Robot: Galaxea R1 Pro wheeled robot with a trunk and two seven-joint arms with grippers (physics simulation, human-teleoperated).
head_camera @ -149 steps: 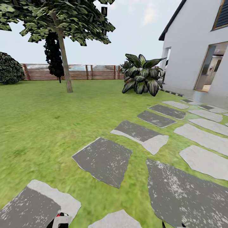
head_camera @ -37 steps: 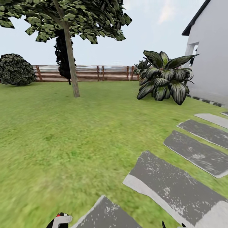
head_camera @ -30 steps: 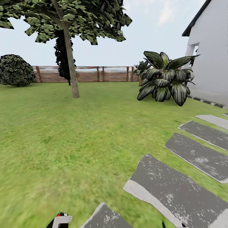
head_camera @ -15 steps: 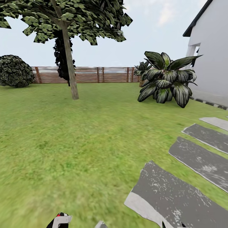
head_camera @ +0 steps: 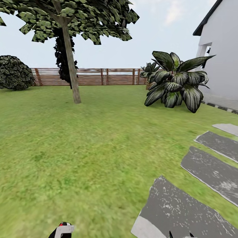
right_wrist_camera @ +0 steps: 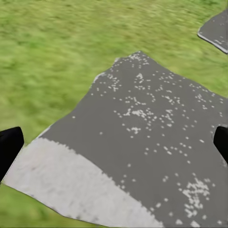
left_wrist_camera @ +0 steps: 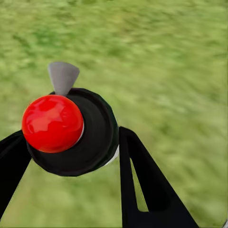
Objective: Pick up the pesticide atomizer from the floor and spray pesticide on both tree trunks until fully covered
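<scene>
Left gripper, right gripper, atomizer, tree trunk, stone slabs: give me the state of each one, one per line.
Left gripper: shut on the atomizer.
Atomizer: held off the lawn, red cap toward the wrist camera, grey nozzle pointing away.
Right gripper: open, holding nothing, over a grey slab.
Tree trunk: upright, leaning slightly, bare of white specks as far as I can tell from here.
Slabs: flat in the grass, speckled white.

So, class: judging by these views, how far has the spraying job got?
Done: the left pincer grips the atomizer, so pickup is over. In hand: the robot faces one tree trunk across the lawn. Left: no white specks can be made out on the trunk; spraying looks unstarted. The right pincer is open.
</scene>
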